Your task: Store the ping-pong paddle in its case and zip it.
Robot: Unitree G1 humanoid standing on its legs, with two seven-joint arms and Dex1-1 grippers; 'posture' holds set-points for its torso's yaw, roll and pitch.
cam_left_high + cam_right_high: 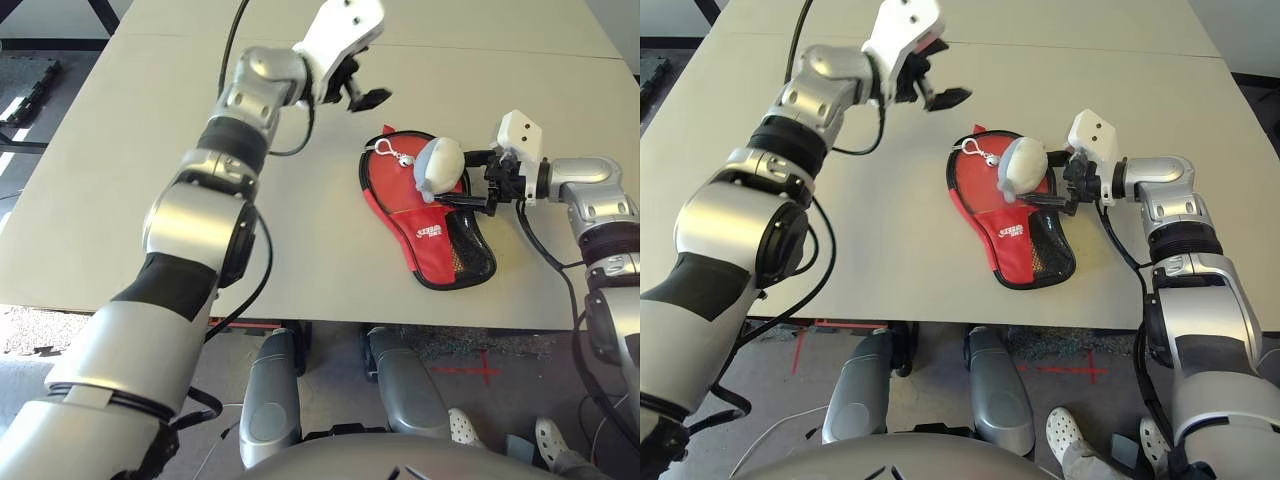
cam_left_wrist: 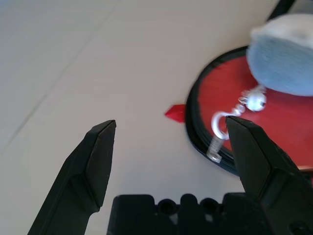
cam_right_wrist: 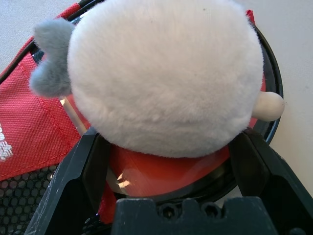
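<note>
We see the red fabric paddle-shaped case point(image 1: 425, 225) with its black zipper edge lying flat on the pale grey table point(image 1: 120, 190), toward the right half and near the front edge, its narrow mesh-pocket end pointing at that edge. On the case's round end sits its fluffy white pompom charm point(image 1: 438, 166), with a small silver coil clip point(image 2: 222, 128) lying on the red fabric beside it. In the right wrist view a smooth red rubber face, the ping-pong paddle point(image 3: 166, 171), shows inside the open black rim under the pompom. Our right gripper point(image 1: 478, 185) is at the case's right side, fingers spread apart around the pompom and rim; we cannot tell whether they touch either. Our left gripper point(image 1: 362, 92) hangs above the table just behind the case's far end, fingers point(image 2: 95, 161) wide apart and holding nothing.
</note>
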